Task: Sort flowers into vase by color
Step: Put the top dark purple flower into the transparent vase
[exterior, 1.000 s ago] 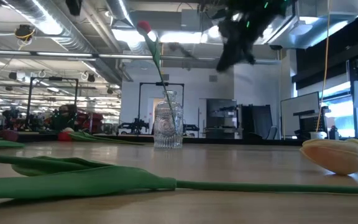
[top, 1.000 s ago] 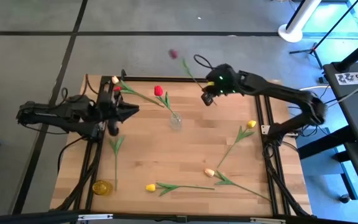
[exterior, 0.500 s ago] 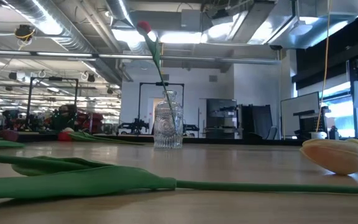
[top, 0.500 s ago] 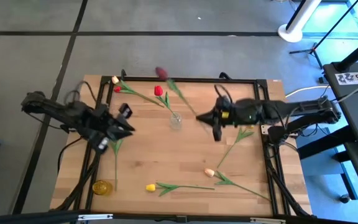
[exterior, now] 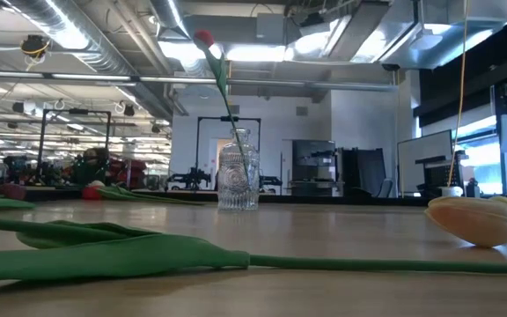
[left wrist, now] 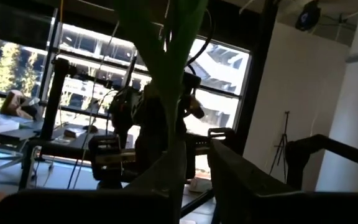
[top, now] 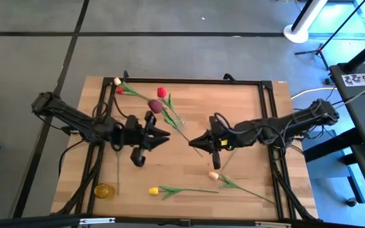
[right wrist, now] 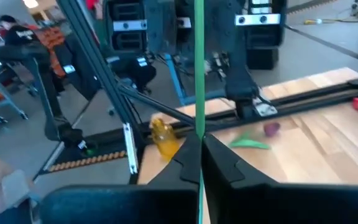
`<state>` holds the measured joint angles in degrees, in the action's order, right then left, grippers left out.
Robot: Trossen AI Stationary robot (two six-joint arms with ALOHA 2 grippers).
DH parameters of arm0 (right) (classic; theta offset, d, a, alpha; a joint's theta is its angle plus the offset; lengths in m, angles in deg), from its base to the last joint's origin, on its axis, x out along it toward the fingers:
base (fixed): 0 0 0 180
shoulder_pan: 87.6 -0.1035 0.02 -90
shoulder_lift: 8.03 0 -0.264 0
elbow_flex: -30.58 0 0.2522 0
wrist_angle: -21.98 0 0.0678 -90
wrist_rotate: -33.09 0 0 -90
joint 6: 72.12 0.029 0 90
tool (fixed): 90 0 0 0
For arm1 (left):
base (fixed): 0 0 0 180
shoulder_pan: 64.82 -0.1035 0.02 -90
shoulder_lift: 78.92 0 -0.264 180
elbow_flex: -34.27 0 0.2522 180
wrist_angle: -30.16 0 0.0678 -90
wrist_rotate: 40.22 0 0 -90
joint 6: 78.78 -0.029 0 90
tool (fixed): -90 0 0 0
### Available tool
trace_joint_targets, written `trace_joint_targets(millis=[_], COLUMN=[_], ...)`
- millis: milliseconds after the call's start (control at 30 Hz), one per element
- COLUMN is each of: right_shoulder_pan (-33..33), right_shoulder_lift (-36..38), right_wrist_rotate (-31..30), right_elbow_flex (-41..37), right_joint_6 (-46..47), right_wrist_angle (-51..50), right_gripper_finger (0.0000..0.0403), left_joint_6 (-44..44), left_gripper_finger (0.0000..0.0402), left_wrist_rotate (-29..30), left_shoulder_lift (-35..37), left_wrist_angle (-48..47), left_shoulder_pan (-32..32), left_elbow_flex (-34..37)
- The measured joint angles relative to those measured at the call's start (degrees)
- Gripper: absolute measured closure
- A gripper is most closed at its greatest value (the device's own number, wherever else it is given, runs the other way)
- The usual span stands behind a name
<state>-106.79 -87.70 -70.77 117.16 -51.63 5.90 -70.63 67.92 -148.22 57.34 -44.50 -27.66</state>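
A maroon tulip (top: 154, 106) hangs over the table's middle, its green stem slanting down to my right gripper (top: 194, 142), which is shut on it (right wrist: 199, 140). My left gripper (top: 166, 134) comes from the left and is open. In its wrist view a green leaf (left wrist: 166, 74) of that tulip reaches down ahead of its fingers (left wrist: 194, 158). A clear glass vase (top: 179, 122) stands behind the stem and holds a red tulip (top: 162, 92). The low view shows this vase (exterior: 238, 176) upright with the red head (exterior: 203, 38) high above it. Neither gripper shows in the low view. My right gripper pinches the maroon tulip's stem near its lower end (right wrist: 199, 118) between its two fingers. It comes level from the table's right. The tulip is lifted clear and slants up toward the far left. My left gripper's fingertips are still short of the stem and leaf.
Loose tulips lie on the wood: cream (top: 117, 81) and red (top: 119, 90) heads at the far left, a cream head (top: 213, 175) and a yellow one (top: 153, 190) near the front. An amber vase (top: 104, 190) stands at the near left corner. A black frame (top: 195, 81) borders the table.
My right gripper has swung from the table's far edge up and toward its middle, carrying the maroon tulip; the tulip's head now hangs beside the vase. It has left the low view. My left gripper has travelled right, toward the tulip's stem.
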Motion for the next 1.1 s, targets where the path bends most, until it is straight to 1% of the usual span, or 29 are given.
trace_joint_targets(millis=[100,233,300,400,533,667,767,867,967,1000,1100], right_shoulder_pan=[0.06,0.12,0.52,0.52,0.48,0.47,0.47,0.52,0.50,0.50,0.52], right_shoulder_lift=[-1.00,-1.72,-2.17,-3.10,-3.83,-4.08,-4.30,-4.28,-4.28,-4.28,-4.22], right_wrist_rotate=[0.14,-0.07,-0.26,0.68,-1.02,-1.45,-4.03,-4.73,-5.59,-5.50,-3.54], right_elbow_flex=[-0.04,0.06,-0.02,-0.02,0.04,0.03,0.02,0.02,0.02,0.02,0.02], right_joint_6=[-1.31,-1.76,-2.54,-4.10,-4.34,-4.51,-4.46,-4.45,-4.38,-4.37,-2.57], right_wrist_angle=[2.65,3.82,3.42,5.96,6.15,6.38,4.95,4.68,4.31,4.08,2.33], right_gripper_finger=[0.0402,0.0402,0.0402,0.0402,0.0402,0.0398,0.0390,0.0387,0.0385,0.0384,0.0360], left_joint_6=[-1.11,-1.27,-2.17,-2.70,-2.68,-2.30,-0.88,2.27,3.46,3.52,3.48], left_gripper_finger=[0.0302,0.0264,0.0252,0.0244,0.0246,0.0264,0.0290,0.0328,0.0379,0.0389,0.0395], left_wrist_rotate=[2.51,3.57,3.58,3.49,3.11,3.01,3.21,3.23,3.46,3.71,4.21], left_shoulder_lift=[-0.93,-0.88,-0.87,-0.95,-1.65,-2.09,-2.93,-3.20,-3.42,-3.52,-3.55], left_wrist_angle=[-3.11,-2.75,-2.57,-2.55,-0.74,0.86,0.80,1.03,0.80,0.71,-0.53], left_shoulder_pan=[-0.01,-0.44,-0.44,-0.91,-1.72,-3.03,-4.56,-5.26,-5.23,-5.18,-4.72], left_elbow_flex=[-1.46,-1.64,-1.66,-1.66,-1.68,-1.72,-1.72,-1.72,-1.72,-1.72,-1.72])
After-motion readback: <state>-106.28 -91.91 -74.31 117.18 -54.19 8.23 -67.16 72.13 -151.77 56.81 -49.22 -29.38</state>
